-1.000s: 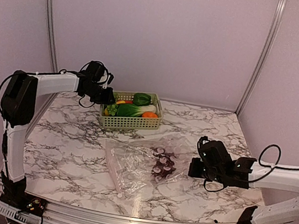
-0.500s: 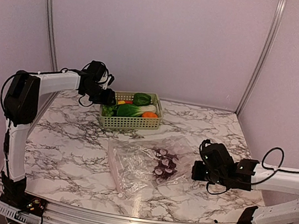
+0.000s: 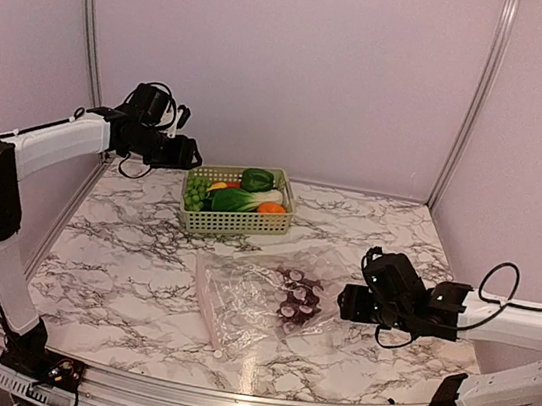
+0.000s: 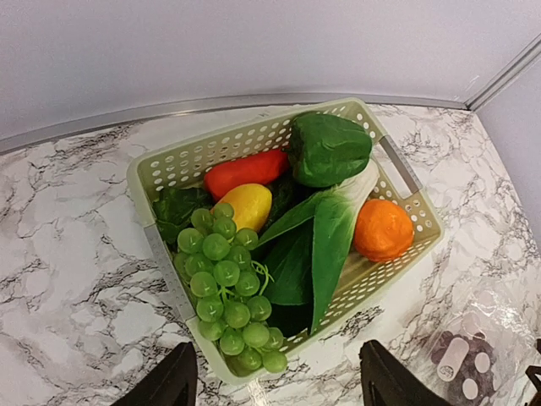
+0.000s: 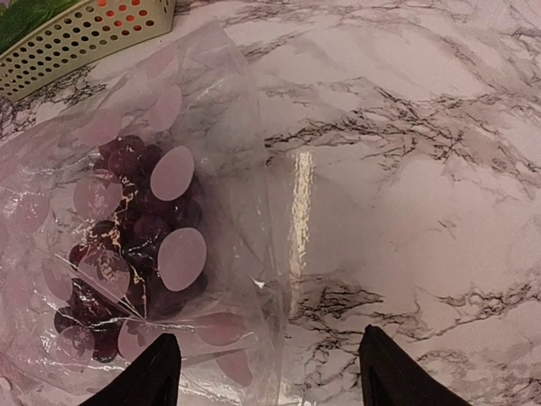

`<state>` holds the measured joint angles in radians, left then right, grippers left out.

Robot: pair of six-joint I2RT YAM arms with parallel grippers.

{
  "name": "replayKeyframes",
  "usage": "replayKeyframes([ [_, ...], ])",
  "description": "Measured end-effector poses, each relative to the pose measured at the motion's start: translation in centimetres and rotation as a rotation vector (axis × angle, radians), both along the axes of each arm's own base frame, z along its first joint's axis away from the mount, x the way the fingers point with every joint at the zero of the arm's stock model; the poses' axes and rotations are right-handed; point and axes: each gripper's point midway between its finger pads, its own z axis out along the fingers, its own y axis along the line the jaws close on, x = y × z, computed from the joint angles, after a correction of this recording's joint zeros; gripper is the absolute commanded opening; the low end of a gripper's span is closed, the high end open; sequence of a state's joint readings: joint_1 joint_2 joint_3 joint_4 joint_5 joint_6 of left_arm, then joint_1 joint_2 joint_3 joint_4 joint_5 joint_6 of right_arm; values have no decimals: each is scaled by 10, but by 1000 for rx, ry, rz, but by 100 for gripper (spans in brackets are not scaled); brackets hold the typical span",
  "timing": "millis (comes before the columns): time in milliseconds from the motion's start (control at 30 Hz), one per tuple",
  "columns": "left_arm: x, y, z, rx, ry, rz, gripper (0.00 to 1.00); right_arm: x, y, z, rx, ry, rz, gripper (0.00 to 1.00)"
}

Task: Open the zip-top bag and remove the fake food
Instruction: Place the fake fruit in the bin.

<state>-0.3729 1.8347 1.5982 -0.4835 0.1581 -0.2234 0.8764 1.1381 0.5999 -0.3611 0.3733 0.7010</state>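
crinkly clear bag (image 5: 226,118), purple grapes (image 5: 142,227)

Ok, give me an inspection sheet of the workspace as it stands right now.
Surface: white marble-patterned table, no spills seen.
Job's things: clear crinkly zip-top bag lying flat mid-table, purple grape bunch inside; other plastic fruit and vegetables in the pale green lattice basket.
Clutter: nothing seen.
Grippers: left gripper open, empty, above the basket; right gripper open, empty, near the bag's right edge.
Cables: black cable loops at both wrists, clear of the bag.
Surroundings: plain lilac walls, metal corner posts.
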Motion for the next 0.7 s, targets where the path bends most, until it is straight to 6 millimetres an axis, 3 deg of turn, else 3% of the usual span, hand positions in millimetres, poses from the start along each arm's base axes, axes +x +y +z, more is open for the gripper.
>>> replayKeyframes([
  [100,-18,6,19,-25,-32,11,67,2,2,7,1,-9,3,71],
  [167,-35,10,19,-37,-30,14,66,4,4,16,8,-24,7,71],
  [467,-128,14,-25,-88,75,5,51,21,16,63,30,-113,24,67],
  [700,-192,2,-55,-133,146,-25,37,41,31,57,-2,-87,59,49],
])
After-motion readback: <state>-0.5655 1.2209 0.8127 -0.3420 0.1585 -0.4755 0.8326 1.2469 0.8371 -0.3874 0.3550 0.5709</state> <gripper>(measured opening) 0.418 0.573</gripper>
